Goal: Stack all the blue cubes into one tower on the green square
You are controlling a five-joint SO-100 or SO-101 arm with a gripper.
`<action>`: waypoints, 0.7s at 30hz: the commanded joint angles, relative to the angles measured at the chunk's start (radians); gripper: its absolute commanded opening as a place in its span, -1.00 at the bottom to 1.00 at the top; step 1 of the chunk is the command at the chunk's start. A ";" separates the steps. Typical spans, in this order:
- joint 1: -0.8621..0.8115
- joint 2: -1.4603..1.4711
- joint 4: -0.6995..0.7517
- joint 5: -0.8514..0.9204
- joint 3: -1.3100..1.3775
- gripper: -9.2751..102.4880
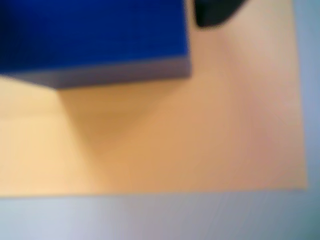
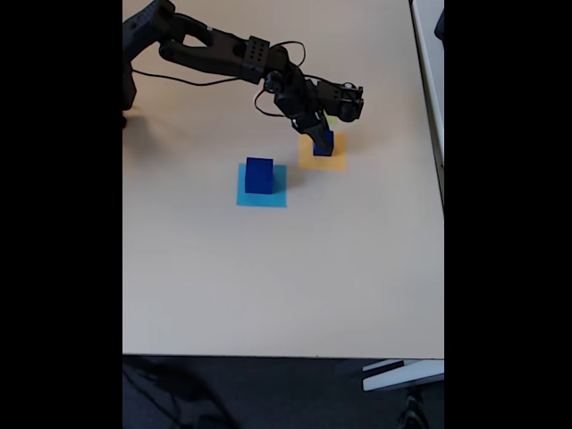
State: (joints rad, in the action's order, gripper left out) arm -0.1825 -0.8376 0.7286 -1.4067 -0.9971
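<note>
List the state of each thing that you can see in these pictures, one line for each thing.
Larger blue cube: upright on the light blue square, alone, nothing stacked on it.
Smaller blue cube: over the orange square, at the end effector; it rests, not lifted.
End effector: at the smaller cube; grip cannot be told.
Green square: mostly hidden behind the arm.

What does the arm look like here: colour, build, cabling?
The arm in the fixed view is all black, built of blocky, boxy segments, one with small holes along its side. Thin black cables loop loosely above and below the links. The gripper is black too; a dark blurred fingertip shows in the wrist view. No markings legible.
</note>
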 commanded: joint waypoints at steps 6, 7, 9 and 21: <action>-0.003 -0.060 -0.041 0.023 0.003 -0.24; -0.003 -0.060 -0.044 0.026 0.002 -0.22; -0.003 -0.064 -0.048 0.031 0.002 -0.20; 0.034 -0.141 -0.097 0.126 0.107 -0.15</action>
State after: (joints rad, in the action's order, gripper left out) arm -0.1718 -0.8498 0.6550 -1.3008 -0.9986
